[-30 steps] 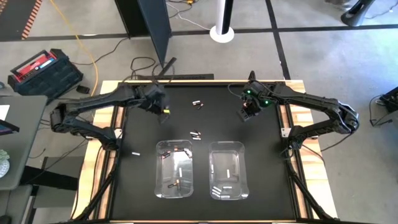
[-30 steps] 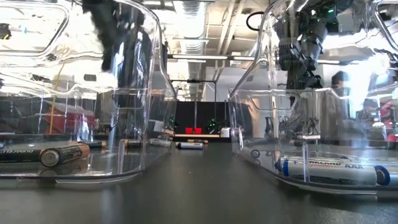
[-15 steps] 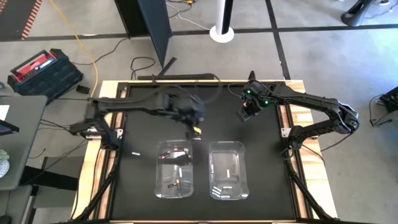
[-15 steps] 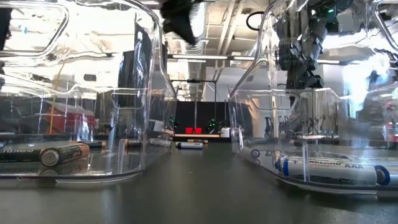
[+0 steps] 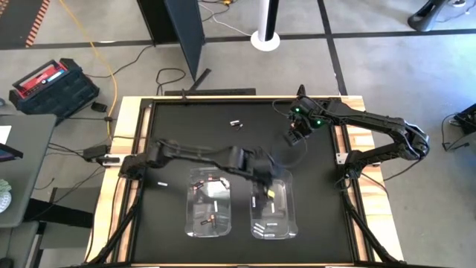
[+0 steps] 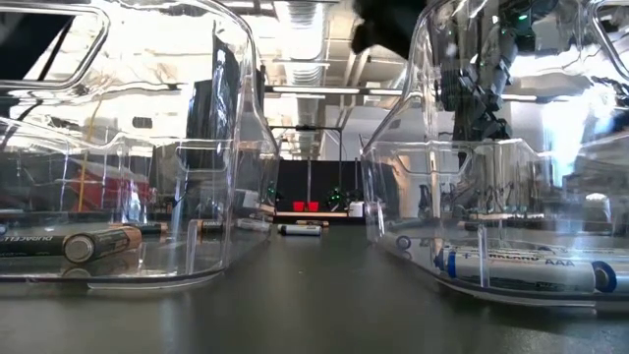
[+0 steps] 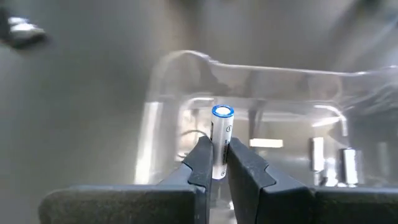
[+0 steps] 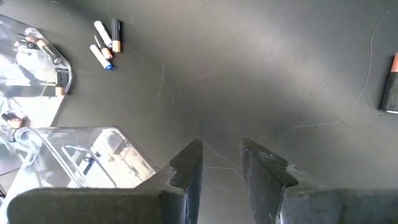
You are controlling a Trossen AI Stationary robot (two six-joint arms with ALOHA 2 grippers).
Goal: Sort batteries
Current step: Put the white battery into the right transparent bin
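My left gripper (image 5: 262, 187) reaches across the table and hangs over the right clear bin (image 5: 291, 212), shut on a white battery (image 7: 219, 140) with a blue-ringed end. White batteries (image 6: 521, 267) lie on that bin's floor. Dark copper-ended batteries (image 6: 79, 244) lie in the left clear bin (image 5: 187, 212). Loose batteries lie on the black mat: a pair (image 5: 236, 123) toward the far edge, one (image 5: 161, 182) left of the bins, and a small group (image 8: 106, 42) in the right wrist view. My right gripper (image 5: 296, 135) hovers open above bare mat at far right, touching nothing. My left gripper pinches the white battery by its lower body (image 7: 216, 163) between its two fingers. The blue-ringed end (image 7: 222, 112) sticks out past the fingertips (image 7: 202, 155). The battery is lifted clear, above the right bin's opening.
The two clear bins stand side by side near the table's near edge. A dark battery (image 8: 390, 90) lies at the edge of the right wrist view. Bare mat stretches between the bins and the far edge. Wooden rails (image 5: 128, 126) frame the table.
My left gripper has swept quickly from the table's far left part toward the near right, passing over the mat's middle and ending above the right bin. The right arm has kept still.
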